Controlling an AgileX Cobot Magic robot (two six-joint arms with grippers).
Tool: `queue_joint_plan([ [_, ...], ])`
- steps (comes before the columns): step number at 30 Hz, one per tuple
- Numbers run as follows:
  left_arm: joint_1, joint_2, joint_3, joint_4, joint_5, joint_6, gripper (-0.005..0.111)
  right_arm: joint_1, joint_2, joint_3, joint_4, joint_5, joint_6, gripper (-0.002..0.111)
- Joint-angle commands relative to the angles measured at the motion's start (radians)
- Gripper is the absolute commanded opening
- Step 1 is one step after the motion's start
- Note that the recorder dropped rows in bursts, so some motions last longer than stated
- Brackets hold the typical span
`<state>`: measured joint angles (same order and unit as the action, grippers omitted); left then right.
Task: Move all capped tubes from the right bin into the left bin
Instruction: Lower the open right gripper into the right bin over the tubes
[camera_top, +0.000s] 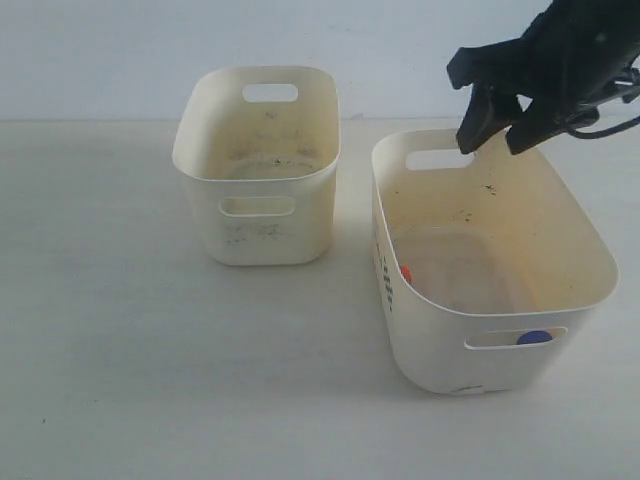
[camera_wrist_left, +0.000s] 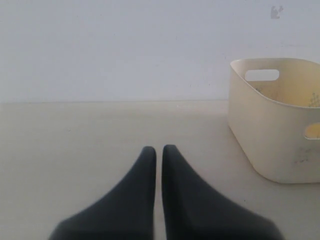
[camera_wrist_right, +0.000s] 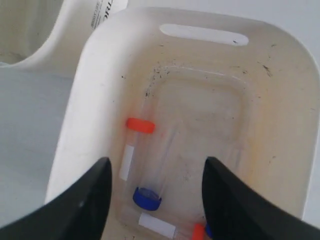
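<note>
— Well, where are the tubes (camera_wrist_right: 147, 198)?
— Lying flat on the right bin (camera_wrist_right: 75, 115) floor. Right gripper (camera_wrist_right: 156, 161) hangs open above them; left gripper (camera_wrist_left: 159, 148) is closed on nothing.
— Handling?
— Probably light, stiff, slick, apt to roll. You'd pinch mid-body, across the tube, just below the cap.

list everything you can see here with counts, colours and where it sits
small narrow plastic tub: one, cream with dark smudges, on the table at left
large wide plastic tub: one, cream, on the table at right
thin capped tubes: at least three, pale with orange-red or blue caps, lying on the large tub's floor
table: one, pale, under both tubs
left gripper: one, black, shut, over bare table apart from the small tub
right gripper: one, black, open, above the large tub, holding nothing
</note>
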<state>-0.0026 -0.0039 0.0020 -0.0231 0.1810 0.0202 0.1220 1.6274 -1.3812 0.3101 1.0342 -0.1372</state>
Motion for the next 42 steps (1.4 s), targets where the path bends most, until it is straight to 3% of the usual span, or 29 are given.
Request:
queue_joint_plan([
  [1,-0.007,0.004,-0.002,-0.003,-0.006,-0.004,0.004,-0.003,0.112,-0.078,0.003,0.057,0.011,0.052],
  [26,-0.007,0.004,-0.002,-0.003,-0.006,-0.004,0.004,0.06,0.33,-0.076,0.035,0.054,0.016,0.053],
  [31,-0.007,0.004,-0.002,-0.003,-0.006,-0.004,0.004,0.06,0.339,0.007,0.032,-0.042,0.019,0.053],
  [34,-0.007,0.004,-0.002,-0.003,-0.006,-0.004,0.004,0.06,0.339,0.08,0.035,-0.114,0.023,0.074],
  [42,-0.007,0.004,-0.002,-0.003,-0.006,-0.004,0.004,0.065,0.339,0.096,0.08,-0.153,0.029,0.07],
])
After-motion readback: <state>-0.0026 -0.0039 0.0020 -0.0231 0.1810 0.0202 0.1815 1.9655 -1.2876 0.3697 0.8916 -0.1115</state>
